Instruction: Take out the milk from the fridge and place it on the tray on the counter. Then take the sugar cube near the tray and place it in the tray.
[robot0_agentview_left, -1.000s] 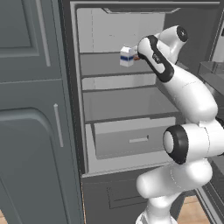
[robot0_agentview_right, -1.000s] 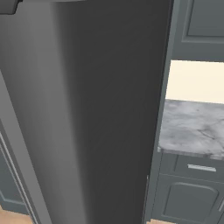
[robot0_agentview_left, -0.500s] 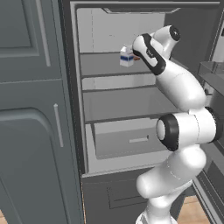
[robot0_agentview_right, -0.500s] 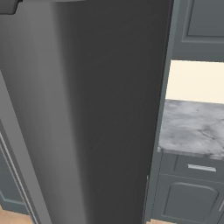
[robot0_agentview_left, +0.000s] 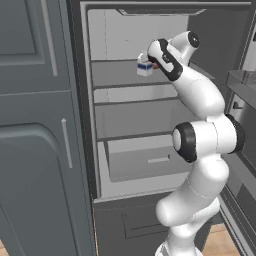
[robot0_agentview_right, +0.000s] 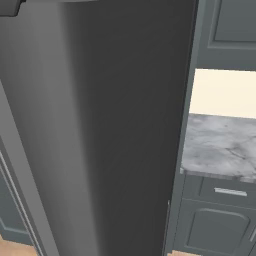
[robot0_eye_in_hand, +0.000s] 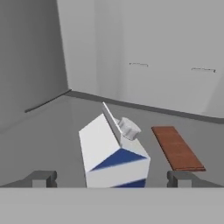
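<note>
While my gripper (robot0_eye_in_hand: 111, 178) is wide open with the milk (robot0_eye_in_hand: 114, 154) standing between its tips on the top shelf of the fridge (robot0_agentview_left: 125, 107), I should go in straight and squeeze the carton's flat sides gently.

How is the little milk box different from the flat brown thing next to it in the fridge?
The milk is white with a blue band; the brown slab is plain reddish brown. The milk stands tall with a gabled top and a cap; the slab lies flat and thin. The milk sits between the open jaws of the gripper; the slab lies off to one side. Both rest on the same shelf in the fridge.
</note>
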